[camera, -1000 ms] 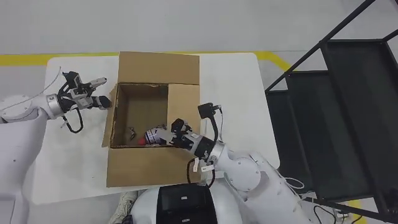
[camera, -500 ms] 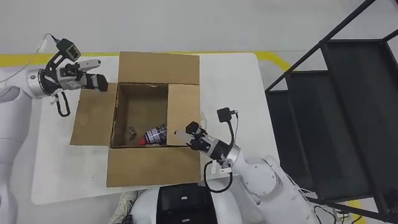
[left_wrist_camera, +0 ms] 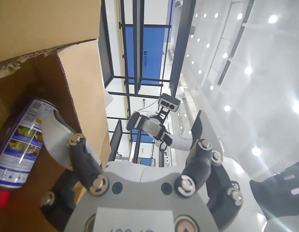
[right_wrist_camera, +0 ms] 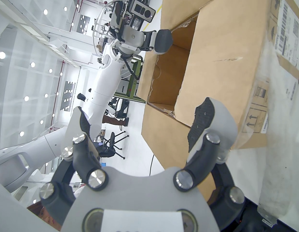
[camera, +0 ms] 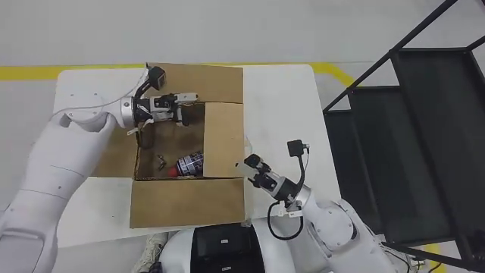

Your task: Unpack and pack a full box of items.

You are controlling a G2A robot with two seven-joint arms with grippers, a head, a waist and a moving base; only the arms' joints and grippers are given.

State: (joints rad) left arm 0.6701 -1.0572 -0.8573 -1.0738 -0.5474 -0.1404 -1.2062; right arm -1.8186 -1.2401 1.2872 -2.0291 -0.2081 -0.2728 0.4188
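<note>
An open cardboard box (camera: 186, 201) stands mid-table with its flaps folded out, except the right one, which lies partly over the opening. Inside lie a blue spray can (camera: 189, 164) with a red cap and a small dark item (camera: 160, 159). My left gripper (camera: 186, 98) hangs open over the box's far left corner; in its wrist view the left gripper (left_wrist_camera: 125, 119) holds nothing, and the spray can (left_wrist_camera: 16, 146) lies beside one finger (left_wrist_camera: 55, 126). My right gripper (camera: 251, 165) is open and empty outside the box's right side. The right gripper (right_wrist_camera: 142, 114) faces the box (right_wrist_camera: 212, 61), with the left gripper (right_wrist_camera: 161, 40) at the far rim.
The white table (camera: 280, 98) has bare room right of the box. A black metal stair frame (camera: 409, 121) stands beyond the table's right edge. A yellow floor line runs behind the table.
The right gripper has pulled out of the box to the right, leaving the spray can inside. The left arm swung from the table's left side to over the box's far left corner.
</note>
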